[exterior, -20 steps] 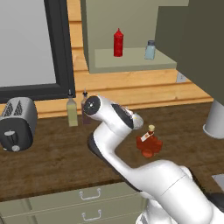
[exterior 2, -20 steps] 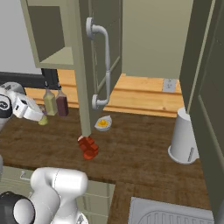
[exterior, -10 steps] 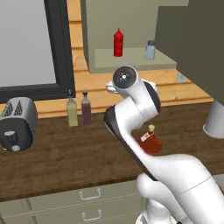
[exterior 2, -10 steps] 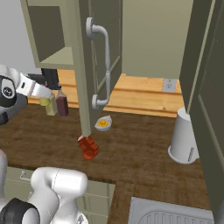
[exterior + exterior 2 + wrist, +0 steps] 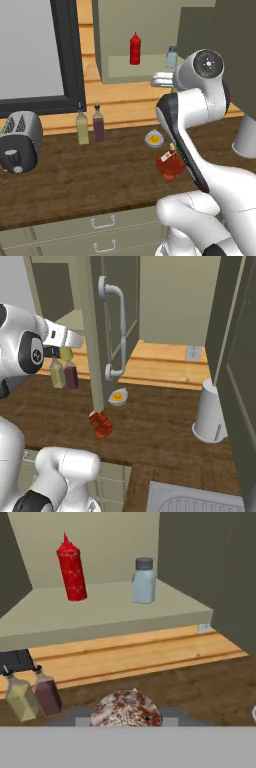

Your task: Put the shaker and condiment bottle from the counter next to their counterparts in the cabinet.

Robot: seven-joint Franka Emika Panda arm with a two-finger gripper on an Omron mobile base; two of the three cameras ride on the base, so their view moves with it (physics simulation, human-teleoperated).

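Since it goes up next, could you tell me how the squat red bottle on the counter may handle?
The condiment bottle looks bulbous and ridged, so a pincer grip may hold. Its narrow corked neck suggests it could tip if nudged high.

I see a bright red squeeze bottle (image 5: 70, 569) and a blue-grey shaker (image 5: 143, 582) with a dark grey cap on the pale beige shelf (image 5: 100, 614) of the grey-olive cabinet (image 5: 150, 30). On the dark brown wood-grain counter (image 5: 75, 175) I make out a red ridged bottle (image 5: 169, 162) with a tan stopper, a yellowish bottle (image 5: 82, 127), a maroon bottle (image 5: 98, 125), a silver toaster (image 5: 19, 140).
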